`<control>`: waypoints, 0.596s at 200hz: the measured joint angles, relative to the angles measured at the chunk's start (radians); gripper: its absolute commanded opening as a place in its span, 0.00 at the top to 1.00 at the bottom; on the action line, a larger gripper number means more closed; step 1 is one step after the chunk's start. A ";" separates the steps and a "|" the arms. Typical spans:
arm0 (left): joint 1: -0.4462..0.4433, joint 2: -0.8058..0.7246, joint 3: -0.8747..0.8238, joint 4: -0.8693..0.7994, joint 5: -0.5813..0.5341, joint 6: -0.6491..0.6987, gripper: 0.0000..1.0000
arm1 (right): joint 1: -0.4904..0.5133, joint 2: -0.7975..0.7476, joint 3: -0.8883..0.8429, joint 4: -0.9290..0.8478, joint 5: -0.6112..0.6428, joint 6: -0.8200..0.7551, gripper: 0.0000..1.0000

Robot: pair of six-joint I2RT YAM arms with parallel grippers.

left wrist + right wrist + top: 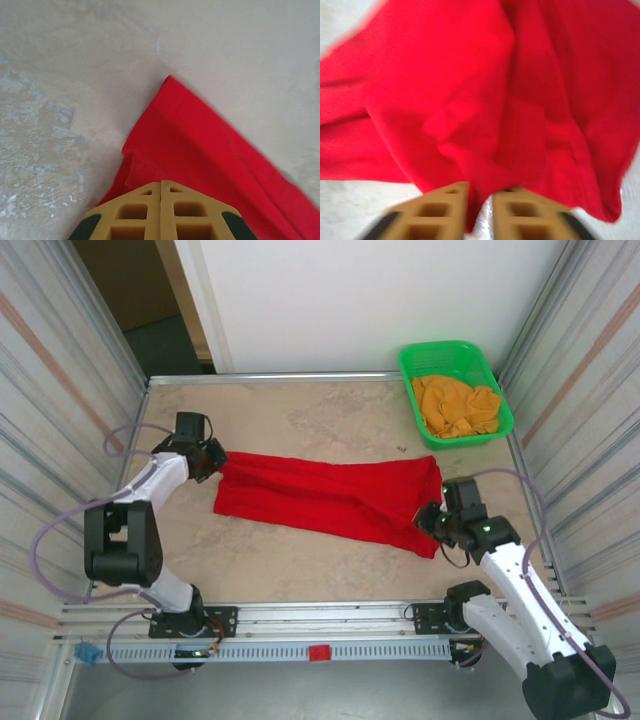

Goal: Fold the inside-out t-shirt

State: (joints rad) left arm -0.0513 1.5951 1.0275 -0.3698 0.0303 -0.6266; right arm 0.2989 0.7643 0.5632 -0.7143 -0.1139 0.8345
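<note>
Left tool [160, 184] clenched empty above a corner of the red t-shirt [330, 495], right tool [480, 189] slightly parted around its fabric.

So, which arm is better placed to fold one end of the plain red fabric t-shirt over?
Probably left: the left end effector is shut and empty above the left end of the red t-shirt; the right end effector has jaws slightly apart, so its hold looks loose.
</note>
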 measured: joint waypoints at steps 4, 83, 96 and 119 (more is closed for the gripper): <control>0.000 0.020 0.000 -0.001 0.000 0.003 1.00 | 0.011 -0.001 -0.013 -0.008 0.009 0.010 0.56; 0.000 0.084 0.023 -0.006 0.000 0.050 0.73 | 0.034 0.110 0.123 0.038 0.079 0.013 0.57; 0.000 0.071 0.031 -0.010 0.000 0.067 0.58 | 0.034 0.180 0.135 0.082 0.059 -0.001 0.58; 0.000 0.021 0.048 -0.016 0.007 0.080 0.53 | 0.043 0.319 0.159 0.150 0.027 -0.021 0.59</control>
State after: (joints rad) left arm -0.0517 1.6157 1.0756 -0.3859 0.0376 -0.5465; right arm 0.3420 1.0832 0.7223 -0.5644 -0.0868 0.8135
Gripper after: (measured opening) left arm 0.448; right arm 0.412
